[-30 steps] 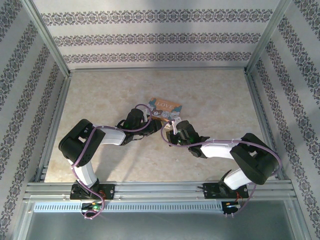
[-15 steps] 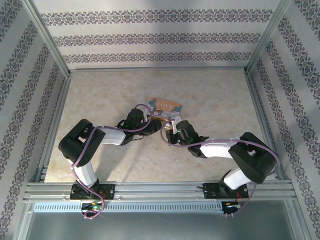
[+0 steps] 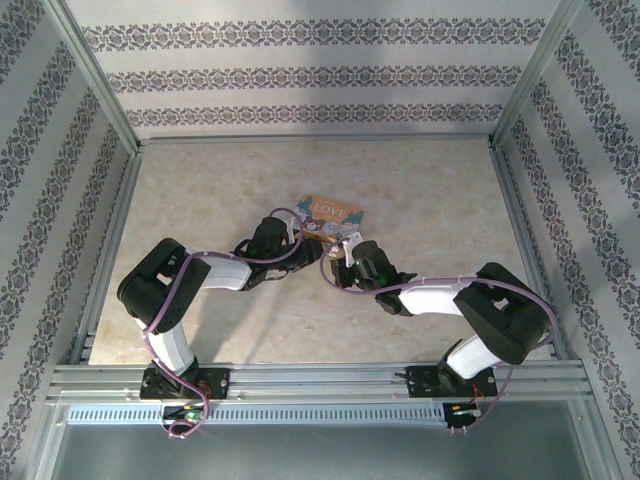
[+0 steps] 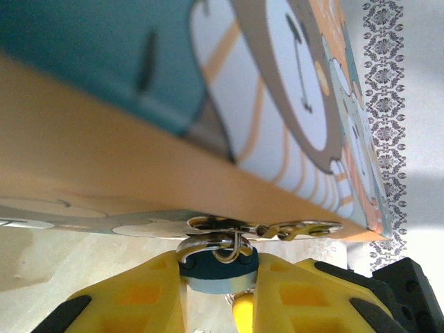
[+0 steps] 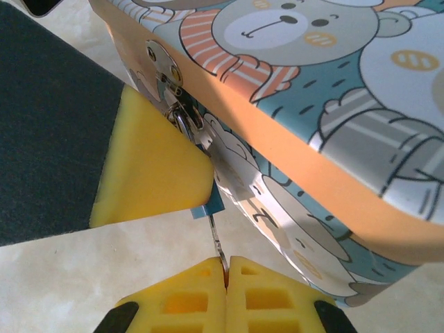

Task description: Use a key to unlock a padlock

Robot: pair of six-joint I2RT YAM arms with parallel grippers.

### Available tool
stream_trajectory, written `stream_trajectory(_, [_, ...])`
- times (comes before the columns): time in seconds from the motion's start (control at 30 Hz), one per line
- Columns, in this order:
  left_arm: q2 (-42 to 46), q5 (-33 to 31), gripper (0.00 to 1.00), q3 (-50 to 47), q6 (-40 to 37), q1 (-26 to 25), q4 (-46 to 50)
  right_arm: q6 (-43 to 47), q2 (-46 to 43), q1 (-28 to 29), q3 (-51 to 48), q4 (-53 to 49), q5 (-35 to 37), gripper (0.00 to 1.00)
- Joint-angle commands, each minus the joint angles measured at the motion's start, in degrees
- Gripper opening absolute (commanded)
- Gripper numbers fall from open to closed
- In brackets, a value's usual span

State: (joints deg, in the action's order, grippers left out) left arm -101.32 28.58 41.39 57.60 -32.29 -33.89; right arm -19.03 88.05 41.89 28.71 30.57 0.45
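Observation:
The padlock (image 4: 218, 270), a small dark-blue body with a silvery shackle (image 4: 216, 244), hangs from the hasp of the orange-sided bear-print box (image 4: 208, 104). My left gripper (image 4: 218, 277) is shut on the lock body, a yellow finger on each side. In the right wrist view, a corner of the padlock (image 5: 208, 207) pokes out beside the left gripper's yellow finger (image 5: 149, 173). The key (image 5: 218, 243), a slim grey blade, runs from that corner down into my right gripper (image 5: 227, 267), which is shut on it. From above, both grippers (image 3: 312, 245) (image 3: 343, 250) meet at the box's near side.
The box (image 3: 330, 212) lies on the pale tabletop (image 3: 220, 190) near the middle. Metal frame rails and patterned walls (image 3: 300, 75) enclose the table on three sides. Purple cables loop along both arms.
The right arm's elbow has shifted slightly to the left. Both grippers stay at the box's near side with their grips unchanged.

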Motion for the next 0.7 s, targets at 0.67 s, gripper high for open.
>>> stream_trajectory(0.67, [0.5,1.7,0.25,0.9,1.6,-1.2,-2.0,5.3,7.7,-0.6,-0.5,18.5,-1.6,0.0])
